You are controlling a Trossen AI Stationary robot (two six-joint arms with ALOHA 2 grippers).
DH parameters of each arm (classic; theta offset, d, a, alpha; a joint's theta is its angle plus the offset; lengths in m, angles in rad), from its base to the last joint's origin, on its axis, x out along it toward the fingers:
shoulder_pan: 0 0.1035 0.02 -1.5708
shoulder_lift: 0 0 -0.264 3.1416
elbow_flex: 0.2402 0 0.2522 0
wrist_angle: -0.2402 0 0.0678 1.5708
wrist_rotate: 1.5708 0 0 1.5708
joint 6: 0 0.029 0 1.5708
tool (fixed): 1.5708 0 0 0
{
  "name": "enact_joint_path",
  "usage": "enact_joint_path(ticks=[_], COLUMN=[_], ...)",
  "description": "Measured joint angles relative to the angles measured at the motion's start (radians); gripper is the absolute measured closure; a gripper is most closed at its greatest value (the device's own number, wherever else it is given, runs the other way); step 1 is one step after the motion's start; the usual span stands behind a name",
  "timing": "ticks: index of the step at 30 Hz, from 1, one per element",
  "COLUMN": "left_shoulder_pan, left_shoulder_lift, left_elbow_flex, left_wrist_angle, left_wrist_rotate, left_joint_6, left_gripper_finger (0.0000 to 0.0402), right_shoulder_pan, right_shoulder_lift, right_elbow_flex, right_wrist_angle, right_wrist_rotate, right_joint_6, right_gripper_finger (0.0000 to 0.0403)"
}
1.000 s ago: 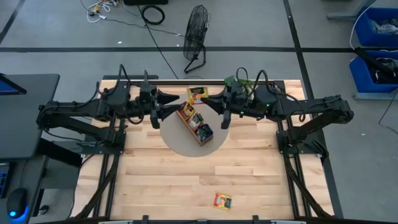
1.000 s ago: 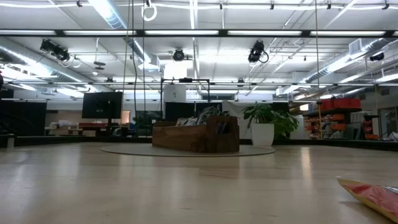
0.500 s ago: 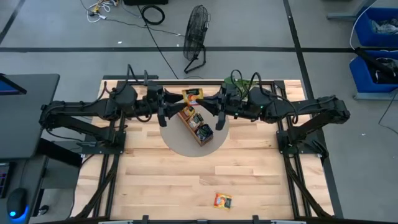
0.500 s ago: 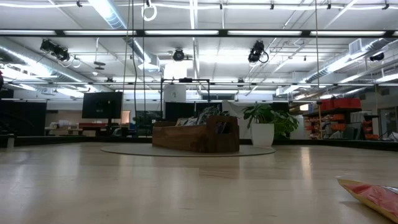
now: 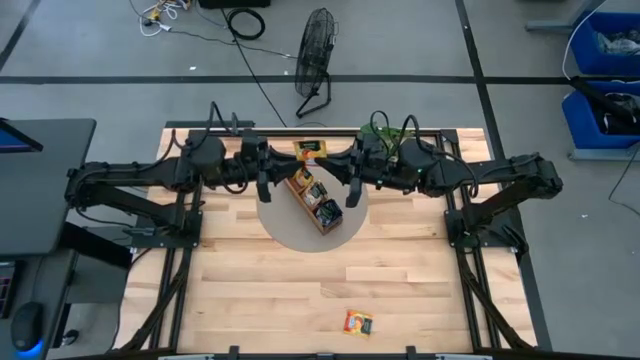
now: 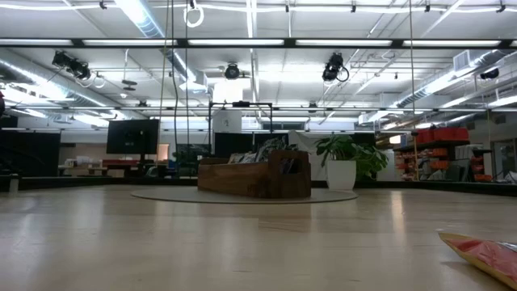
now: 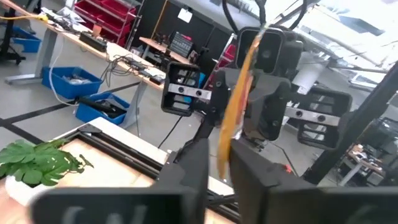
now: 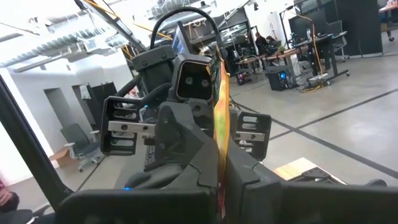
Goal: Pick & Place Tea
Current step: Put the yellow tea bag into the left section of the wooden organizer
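An orange-yellow tea sachet (image 5: 311,152) hangs in the air above the far end of the brown wooden tray (image 5: 316,202), between my two grippers. My left gripper (image 5: 284,161) comes at it from the table's left and is closing on it. My right gripper (image 5: 336,162) comes from the right and is shut on it. Each wrist view shows the sachet edge-on (image 7: 234,93) (image 8: 221,106) with the other arm behind it. The tray stands on a round grey mat (image 5: 290,232) and holds more sachets. Another sachet (image 5: 358,322) lies flat near the table's front edge. My left gripper is closing on the sachet's left-hand part (image 7: 222,149), which is between its two fingers, one facing each flat face. The fingers reach in level from the table's left. The sachet stands on edge, clear of the tray. My right gripper pinches the sachet's right-hand part (image 8: 219,146) between its two fingers, one on each flat face. The fingers reach in about level from the table's right. The sachet is held upright and clear of the tray.
A small green plant (image 5: 378,128) stands at the table's far edge behind my right arm, also in the low view (image 6: 347,158). The loose sachet (image 6: 485,255) lies close to the low camera. Bare wooden table (image 5: 260,290) stretches in front of the mat.
My left gripper has moved toward the table's right, up to the sachet that my right gripper holds, and its fingers are closing on it. The sachet has stayed in the air above the tray's far end.
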Motion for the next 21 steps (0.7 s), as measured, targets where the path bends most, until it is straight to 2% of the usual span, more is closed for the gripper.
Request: enact_joint_path(ticks=[3,11,14,21], left_shoulder_pan=[0.010,0.017,0.017,0.017], left_shoulder_lift=[0.000,0.000,-0.001,-0.009], left_elbow_flex=[0.000,0.000,0.000,-0.001], left_wrist_angle=[0.008,0.004,-0.024,-0.228], left_wrist_rotate=[0.022,0.071,0.109,0.197], left_joint_6=[0.001,0.025,0.025,-0.026], left_gripper_finger=[0.0387,0.0399,0.0399,0.0400], right_shoulder_pan=[-0.001,0.000,0.000,0.000], right_shoulder_lift=[0.000,-0.035,-0.068,-0.178], right_elbow_flex=[0.000,0.000,0.000,0.052], right_wrist_angle=[-0.001,-0.109,-0.241,-0.635], right_wrist_rotate=[0.003,-0.002,-0.016,-0.190], right_joint_6=[0.000,0.034,0.089,0.170], right_gripper_finger=[0.0394,0.0332,0.0305,0.0251])
